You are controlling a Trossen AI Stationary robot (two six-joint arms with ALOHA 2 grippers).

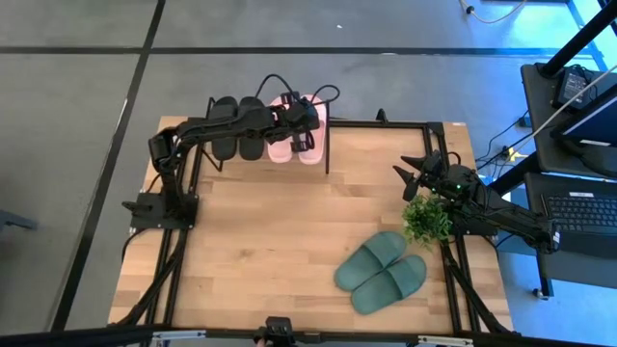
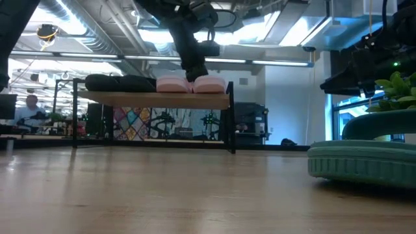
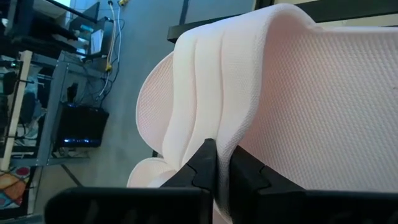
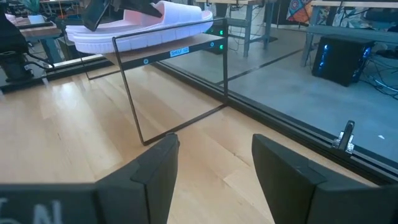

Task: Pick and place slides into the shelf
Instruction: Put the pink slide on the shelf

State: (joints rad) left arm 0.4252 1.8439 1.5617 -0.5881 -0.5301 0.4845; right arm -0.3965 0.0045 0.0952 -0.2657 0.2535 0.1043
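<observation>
The low shelf point(image 1: 327, 145) point(image 2: 153, 99) stands at the table's far edge. Two black slides point(image 1: 236, 135) point(image 2: 117, 82) and two pale pink slides point(image 1: 281, 145) point(image 2: 172, 83) lie on its top plank by their soles. My left gripper point(image 1: 305, 120) point(image 3: 219, 167) is over the pink slide nearest the shelf's right end point(image 2: 209, 84), shut on it. The dark green pair point(image 1: 381, 273) point(image 2: 364, 162) lies side by side on the table, near right. My right gripper point(image 1: 413, 179) point(image 4: 214, 168) hovers open by the right edge, touching nothing. My left gripper pinches the wide strap of the right-hand pink slide at its edge point(image 3: 227, 140) between its two fingers point(image 3: 202, 163). It comes from above, pointing down point(image 2: 195, 68). The slide sits level, its sole on the shelf's top plank.
A small green plant point(image 1: 427, 220) point(image 2: 396, 91) stands at the right edge, between my right gripper and the green slides. Bare wood lies open across the table's middle and left point(image 1: 260, 231). The shelf's thin black frame leg point(image 4: 130, 99) shows in the right wrist view.
</observation>
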